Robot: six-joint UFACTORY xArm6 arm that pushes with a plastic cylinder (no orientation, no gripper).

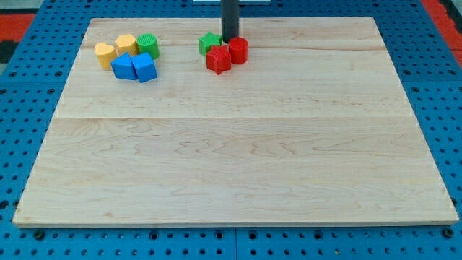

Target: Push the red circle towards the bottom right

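My tip point(230, 40), no claw, seems to touch the red circle point(239, 50) just below-right.

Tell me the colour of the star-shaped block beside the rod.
Green star, clearest in the camera view, left of my tip.

The pale wooden tabletop point(231, 159) carries two clusters near the view's top. Toward the top left sit a yellow heart point(105, 53), a yellow block point(125, 44), a green block point(148, 45) and two blue blocks point(124, 66) point(145, 68), bunched together. Near top centre, a green star point(209, 42), red star point(218, 59) and red circle point(238, 50) touch.
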